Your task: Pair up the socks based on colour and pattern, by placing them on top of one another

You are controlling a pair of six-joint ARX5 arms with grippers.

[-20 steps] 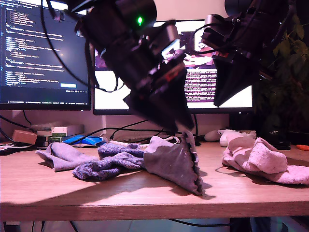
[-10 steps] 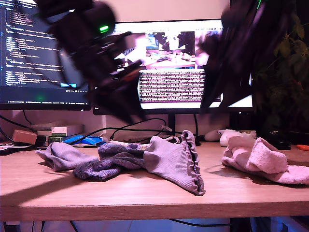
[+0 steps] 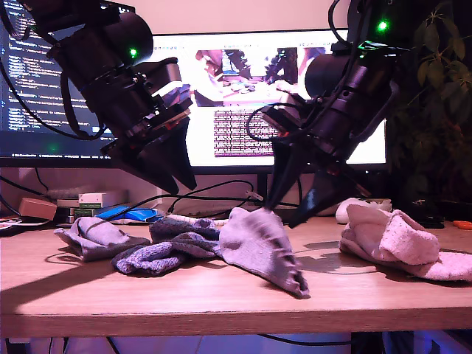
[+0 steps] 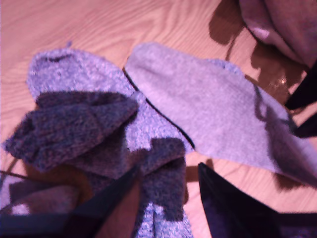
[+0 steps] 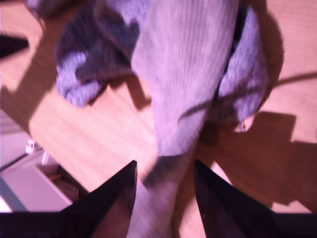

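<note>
A smooth grey sock [image 3: 258, 247] [image 4: 213, 114] [image 5: 188, 74] lies in the middle of the table, its cuff end drawn up to a peak. My second gripper [image 3: 284, 214] [image 5: 165, 166] stands open at that peak, with the cuff between its fingers. Beside it, two speckled blue-purple knit socks [image 3: 169, 247] [image 4: 84, 129] [image 5: 84, 54] lie bunched together. My first gripper [image 3: 173, 177] [image 4: 166, 171] hangs open above them, holding nothing. A second grey sock [image 3: 92, 237] lies at the exterior view's left. Two fuzzy pink socks [image 3: 391, 240] [image 4: 282, 20] are piled at its right.
Two monitors [image 3: 243, 96] stand behind the wooden table [image 3: 221, 295]. A white game controller [image 3: 346, 208] and cables [image 3: 214, 198] lie at the back, small boxes [image 3: 96, 200] at the exterior view's back left, and a plant [image 3: 435, 110] at its right.
My first gripper has let go of the middle grey sock and risen toward the exterior view's left. My second gripper has come down onto that sock's cuff, which now stands in a peak.
</note>
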